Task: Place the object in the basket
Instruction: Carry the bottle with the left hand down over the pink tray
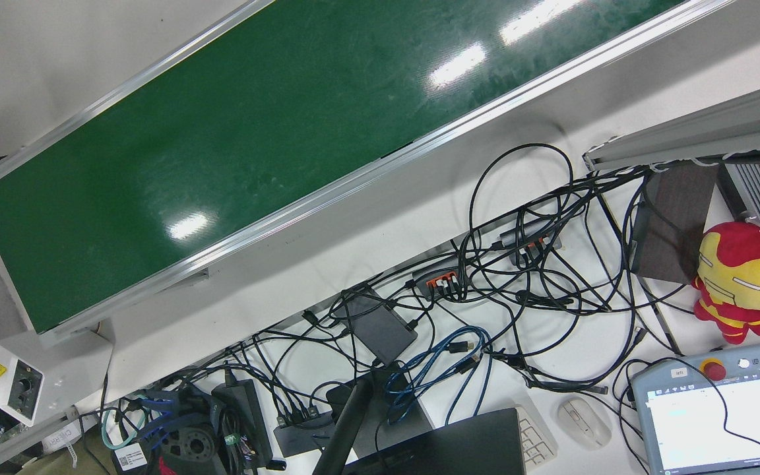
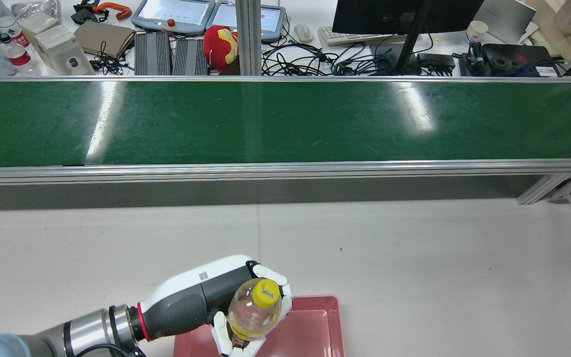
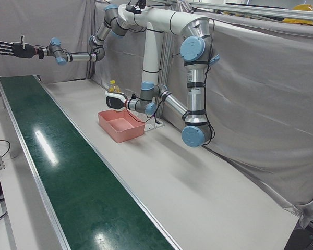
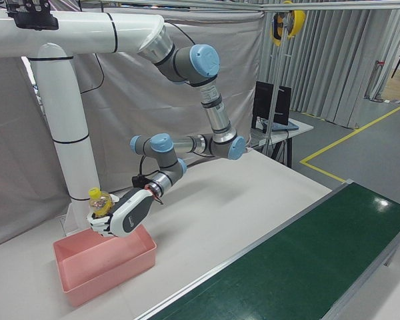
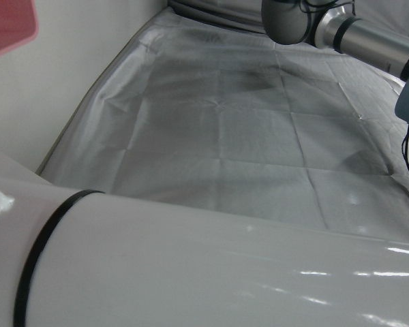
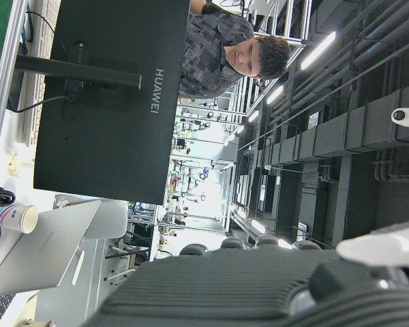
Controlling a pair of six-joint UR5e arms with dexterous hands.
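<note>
- Left hand (image 2: 246, 307), white-shelled with a dark grey palm, is clamped around a clear plastic bottle with a yellow screw cap (image 2: 255, 308). Fingers wrap the bottle body from both sides.
- Bottle holds a yellowish liquid in its lower part. In the right-front view the bottle (image 4: 100, 202) stands roughly upright in the left hand (image 4: 117, 215), cap uppermost.
- Bottle is held in the air above the shallow pink rectangular plastic basket (image 2: 310, 327), over about the middle of its length. It does not touch the basket.
- Basket sits on the white tabletop (image 2: 414, 258), close to the robot's pedestal side, well apart from the long green conveyor belt (image 2: 285, 121). Left-front view shows the basket (image 3: 120, 126) just beside the white pedestal column (image 3: 151, 52). The part of the basket interior in view is bare.
- Right hand (image 3: 10, 48), dark-coloured, is raised high beyond the far end of the belt in the left-front view. Fingers are spread apart and it holds nothing.
- Right hand view looks at a black monitor back (image 6: 109, 88) and a person in a patterned shirt (image 6: 232, 48). Nothing of the bottle shows there.
- Left hand view shows a white arm housing (image 5: 191, 266), other robot arm parts, grey drape cloth (image 5: 245, 136) and a corner of the basket.
- Front view: belt surface bare, with tangled black cables (image 1: 518, 264) and a red-and-yellow plush toy (image 1: 739, 277) on the operators' desk.
</note>
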